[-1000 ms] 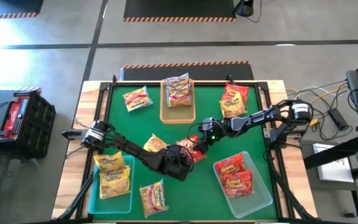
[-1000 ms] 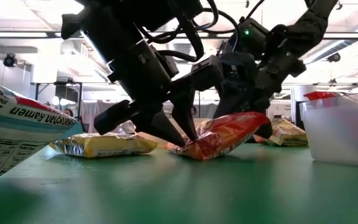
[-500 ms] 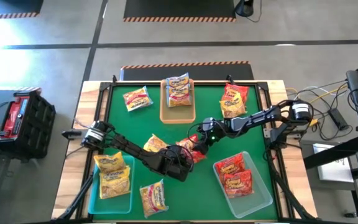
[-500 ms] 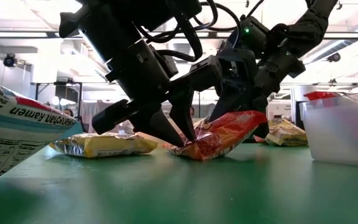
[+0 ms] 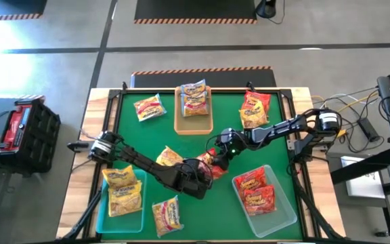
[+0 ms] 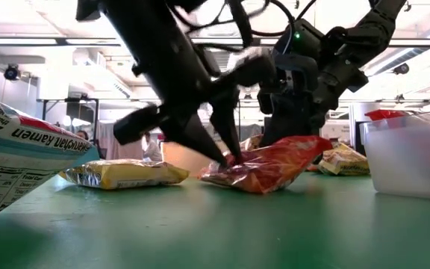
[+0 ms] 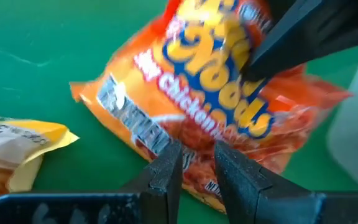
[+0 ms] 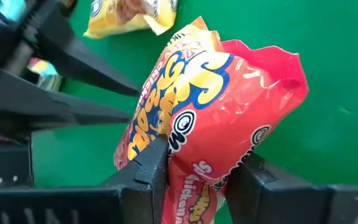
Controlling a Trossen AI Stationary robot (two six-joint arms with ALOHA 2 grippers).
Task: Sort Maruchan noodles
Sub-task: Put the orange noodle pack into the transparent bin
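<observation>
Both grippers at one red noodle packet, mid-table.

I see the red packet [image 6: 263, 166] lying on the green table [image 5: 276, 142], and I place everything else from it. My right gripper [image 8: 194, 168] has its fingers clenched on one end of that packet, the plastic bulging up between them. My left gripper [image 7: 196, 163] is by the packet's opposite edge with its fingers nearly together, just off the wrapper. A yellow packet [image 6: 125, 173] lies just beside the red packet on the left arm's side, apart from it. The clear tray [image 5: 288, 215] holding two more red packets sits near it, toward the right arm's front corner. The tan tray [image 5: 179, 126] with stacked packets lies beyond it, at the table's far edge.
</observation>
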